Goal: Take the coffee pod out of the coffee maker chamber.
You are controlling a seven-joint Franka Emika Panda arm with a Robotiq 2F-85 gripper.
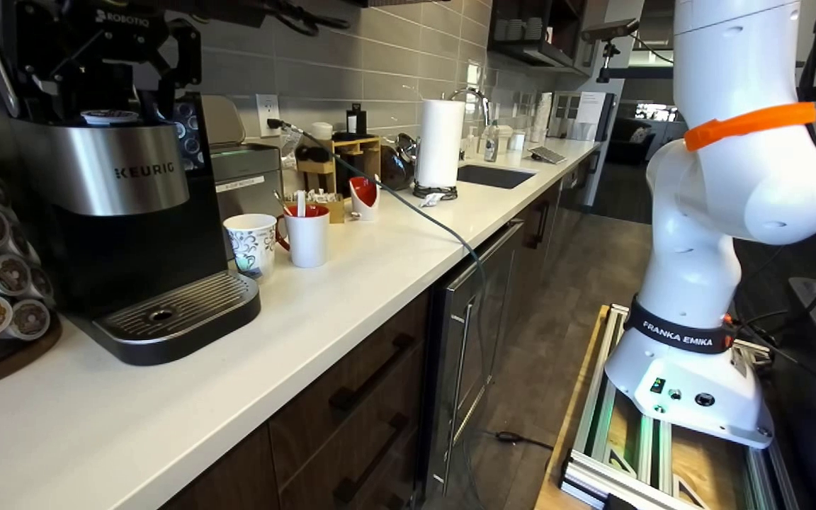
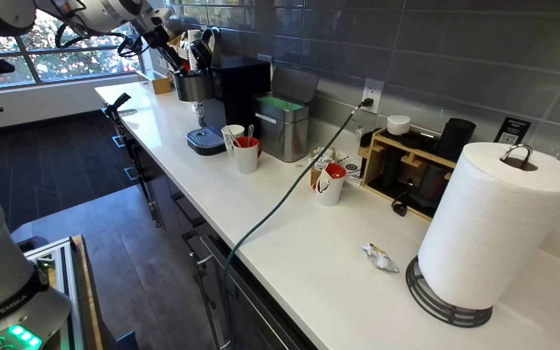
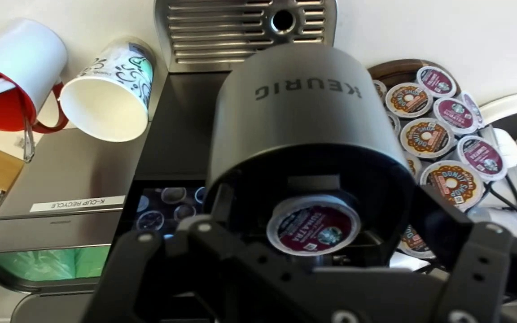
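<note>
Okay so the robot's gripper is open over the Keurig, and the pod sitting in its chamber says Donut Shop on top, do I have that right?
Not quite. The coffee pod in the coffee maker chamber reads Sumatra, not Donut Shop, as the wrist view shows. The rest holds: the gripper is open over the Keurig.

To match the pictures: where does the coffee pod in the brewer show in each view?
In an exterior view: coffee pod upper left, above the drip tray.
In an exterior view: coffee pod cannot be made out; drip tray left of centre.
Wrist view: coffee pod below and right of centre; drip tray at the top.
Shared landmark: the drip tray.
</note>
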